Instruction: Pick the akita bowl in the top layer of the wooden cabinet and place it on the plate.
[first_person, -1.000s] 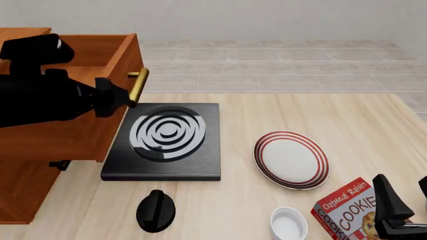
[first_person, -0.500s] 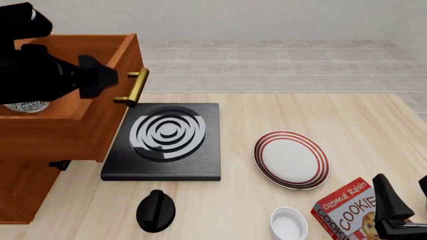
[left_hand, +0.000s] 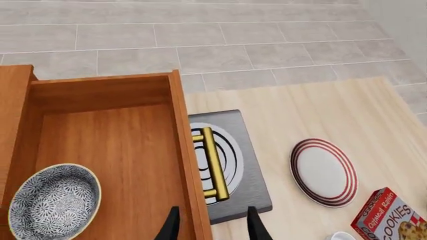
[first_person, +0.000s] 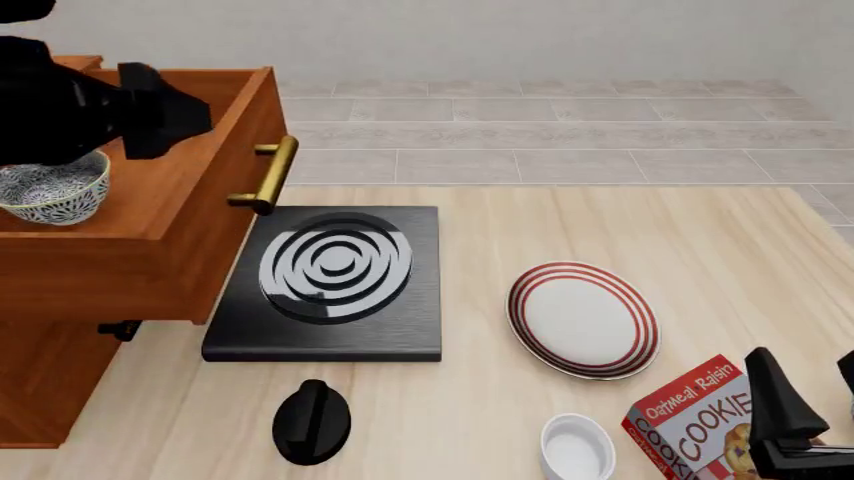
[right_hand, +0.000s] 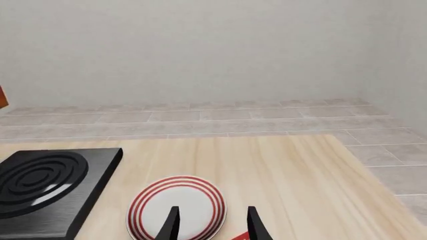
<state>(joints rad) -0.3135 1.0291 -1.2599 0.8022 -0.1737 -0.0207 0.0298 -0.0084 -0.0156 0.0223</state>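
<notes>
One akita bowl (first_person: 51, 195) sat inside the pulled-out top layer (first_person: 160, 230) of the wooden cabinet (first_person: 47, 370), at the far left of the front view, partly masked there by the black left arm. Left wrist view showed the whole bowl (left_hand: 53, 202) on the drawer floor, which the front view did not. Left gripper (left_hand: 212, 226) hovered above the drawer's front wall, fingers spread and holding nothing. One brass handle (first_person: 264, 174) projected over one black stove (first_person: 328, 285), which lay just beside the cabinet. One black knob-like object (first_person: 311, 420) rested near the stove's front edge. One plate (first_person: 583, 319) lay further right on the table (first_person: 534, 220), bare on top. One white small bowl (first_person: 578, 447) and one cookie box (first_person: 701, 420) sat near the plate. Right gripper (right_hand: 212, 225) was parked at the far right above the cookie box, fingers apart, empty; its wrist view looked over the plate (right_hand: 177, 207).
</notes>
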